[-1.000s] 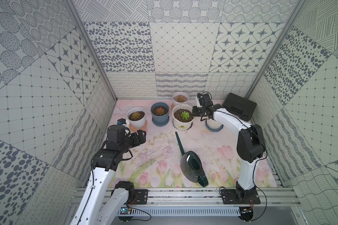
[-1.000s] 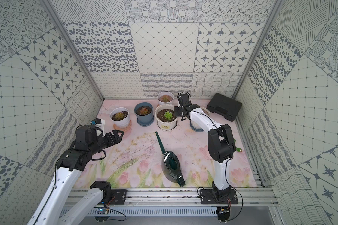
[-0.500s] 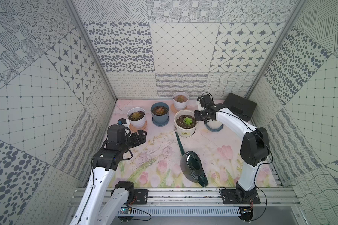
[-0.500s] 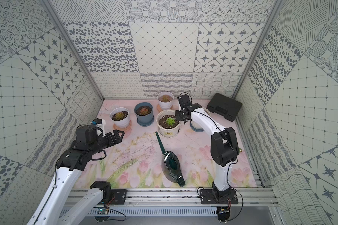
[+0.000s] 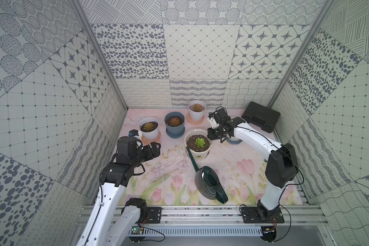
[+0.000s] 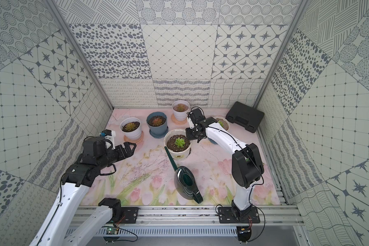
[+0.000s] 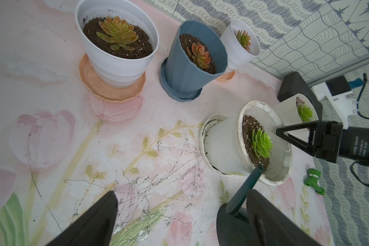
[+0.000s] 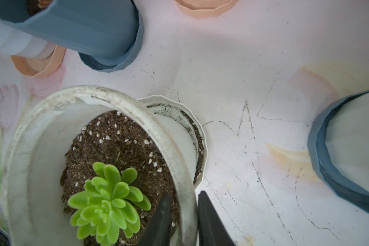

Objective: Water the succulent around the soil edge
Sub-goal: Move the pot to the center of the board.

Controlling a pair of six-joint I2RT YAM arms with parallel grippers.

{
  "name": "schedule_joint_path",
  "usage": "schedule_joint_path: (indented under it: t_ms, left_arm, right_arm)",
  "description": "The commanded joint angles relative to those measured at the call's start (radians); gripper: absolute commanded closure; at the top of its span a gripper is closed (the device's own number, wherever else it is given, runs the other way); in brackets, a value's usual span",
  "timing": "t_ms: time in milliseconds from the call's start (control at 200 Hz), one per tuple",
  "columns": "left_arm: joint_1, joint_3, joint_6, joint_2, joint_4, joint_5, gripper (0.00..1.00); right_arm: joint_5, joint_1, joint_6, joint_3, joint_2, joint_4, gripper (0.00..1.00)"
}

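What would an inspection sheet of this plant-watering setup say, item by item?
Surface: tulip-print mat, scratched, flecked with soil.
Job's things: green succulent in a white pot; dark green watering can standing unheld, spout tip beside that pot's rim.
Clutter: other potted succulents: front peach-saucer pot, blue pot, rear peach-saucer pot, pot behind the right arm; black case; green hose fitting.
End effectors: left end effector open, empty, above the mat; right end effector straddling the white pot's rim, grip unclear.
Cables: black cables along both arms.
Surroundings: patterned wall panels; metal rail in front.
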Motion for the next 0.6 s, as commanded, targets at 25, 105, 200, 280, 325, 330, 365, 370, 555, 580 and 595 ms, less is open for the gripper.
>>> schedule_joint_path:
  t_ms: [25, 105, 200, 280, 325, 330, 365, 370, 555, 580, 595]
  left_arm:
    - [0.002, 0.0, 0.013, 0.001, -0.018, 0.015, 0.02]
    - [0.002, 0.0, 0.013, -0.001, -0.017, 0.017, 0.02]
    - [0.001, 0.0, 0.012, 0.001, -0.018, 0.021, 0.02]
    - [0.001, -0.001, 0.01, 0.003, -0.015, 0.023, 0.02]
    - [0.0, 0.0, 0.01, 0.004, -0.016, 0.024, 0.02]
    - [0.001, -0.001, 0.01, 0.005, -0.016, 0.024, 0.02]
    - [0.002, 0.0, 0.011, 0.005, -0.016, 0.024, 0.02]
    - [0.001, 0.0, 0.011, 0.006, -0.016, 0.024, 0.02]
    - [0.002, 0.0, 0.01, 0.007, -0.015, 0.028, 0.02]
    - [0.002, 0.0, 0.01, 0.008, -0.016, 0.03, 0.02]
    - [0.002, -0.001, 0.01, 0.008, -0.016, 0.033, 0.02]
  right_arm:
    - [0.018, 0.0, -0.004, 0.048, -0.079, -0.005, 0.68]
    - [0.048, -0.009, 0.002, 0.079, -0.103, -0.003, 0.59]
    - [0.075, -0.027, 0.018, 0.105, -0.121, 0.038, 0.58]
    - [0.101, -0.055, 0.047, 0.117, -0.111, 0.111, 0.57]
    - [0.11, -0.076, 0.076, 0.131, -0.09, 0.149, 0.57]
    - [0.11, -0.079, 0.079, 0.133, -0.087, 0.153, 0.57]
    - [0.104, -0.096, 0.104, 0.146, -0.064, 0.18, 0.57]
    - [0.102, -0.099, 0.107, 0.148, -0.06, 0.184, 0.57]
    - [0.079, -0.161, 0.212, 0.291, 0.105, 0.246, 0.57]
    - [0.077, -0.165, 0.22, 0.319, 0.132, 0.245, 0.57]
    - [0.074, -0.168, 0.224, 0.335, 0.146, 0.245, 0.57]
